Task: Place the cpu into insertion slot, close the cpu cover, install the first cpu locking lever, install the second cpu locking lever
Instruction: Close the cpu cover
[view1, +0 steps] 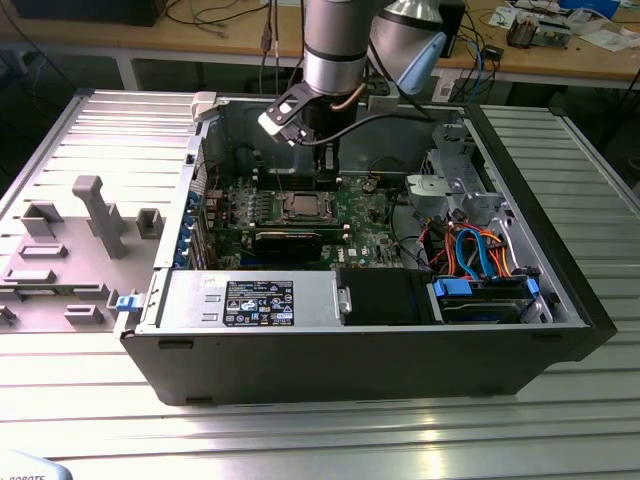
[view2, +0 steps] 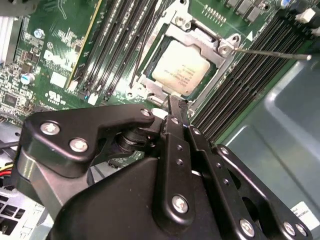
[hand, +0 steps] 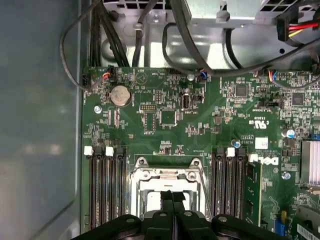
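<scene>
1. The cpu (view2: 180, 67) lies flat in the insertion slot (view1: 300, 207), about the middle of the green motherboard (hand: 165, 115). The board sits inside the open computer case (view1: 350, 360) on the ribbed metal worktop (view1: 300, 430).
2. The cpu cover (view2: 197, 36) looks to be lying down around the chip, with its square opening showing the dull metal top. I cannot say for sure that it is fully seated.
3. A thin locking lever (view2: 270, 52) sticks out sideways from the slot's corner, over the black memory slots (view2: 250, 75). It looks unlatched.
4. The claw (view2: 175, 102) hangs just above the slot's near edge. Its two fingers are pressed together with nothing between them.
5. Handling, as I judge it:
   - The chip is light, stiff and smooth, and its underside is delicate, so only its bare edges are safe to hold.
   - The cover is thin springy sheet metal, best pushed on its flat rim.
   - The lever is slim wire that would slip off a fingertip, so its bent end is the place to catch it.
6. Room is tight. Memory slots flank the slot on both sides. Dark cables (hand: 175, 45) loop beyond the board's far edge, and the case walls close in all round. The free way in is from above.
</scene>
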